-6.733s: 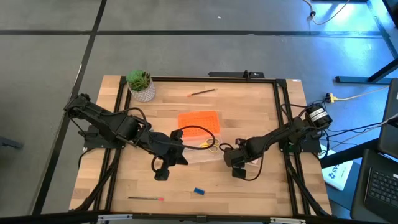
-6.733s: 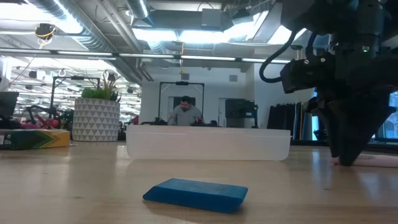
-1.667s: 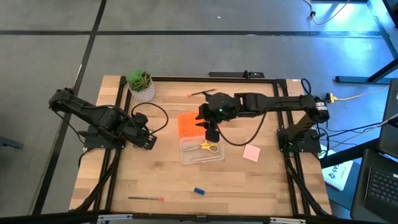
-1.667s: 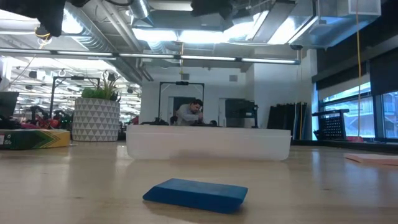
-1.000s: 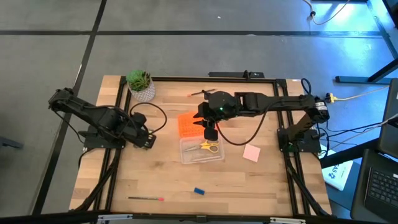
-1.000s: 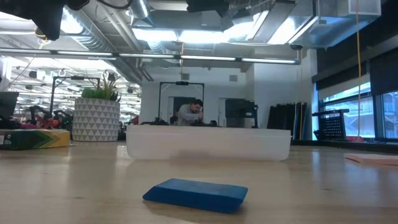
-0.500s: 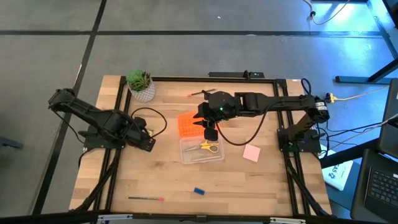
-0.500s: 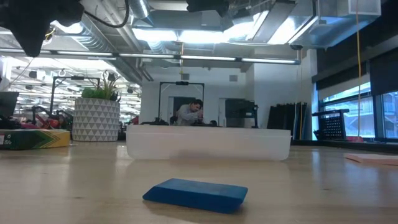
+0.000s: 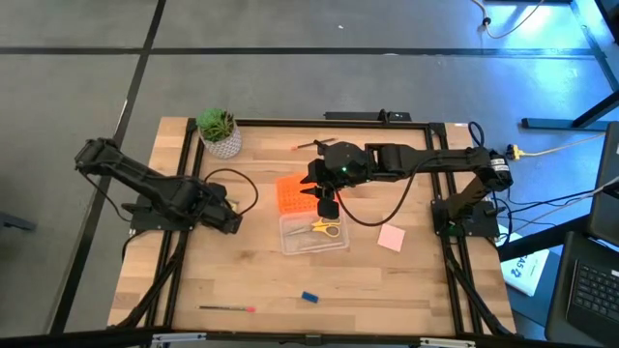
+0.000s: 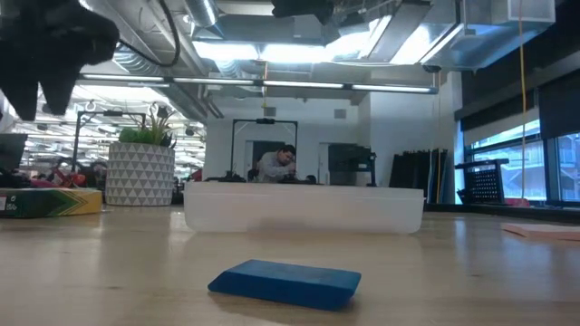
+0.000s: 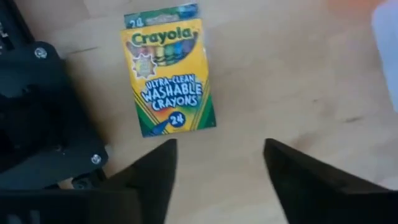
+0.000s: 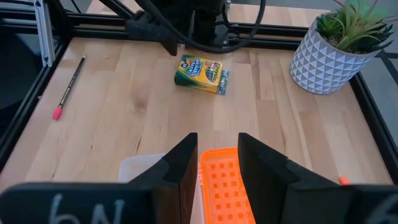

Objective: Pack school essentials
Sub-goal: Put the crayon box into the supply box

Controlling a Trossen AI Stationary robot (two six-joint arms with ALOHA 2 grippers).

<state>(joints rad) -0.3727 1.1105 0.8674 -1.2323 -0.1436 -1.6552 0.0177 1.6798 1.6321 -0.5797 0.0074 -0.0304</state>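
Two tools are showing you this: the left tool (image 11: 214, 171), fingers apart, is hovering over the crayon box (image 11: 168, 74) (flat on the surface (image 9: 387, 280)); the right tool (image 12: 217, 165) is empty, high above the orange lid (image 12: 225, 186).

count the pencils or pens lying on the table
2: one pen with a pink tip near the table's front edge on the left arm's side, one pencil at the far edge by the right arm. Others may be hidden.

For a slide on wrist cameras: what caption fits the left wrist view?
Left gripper hovers open above the crayon box lying flat on the wooden table.
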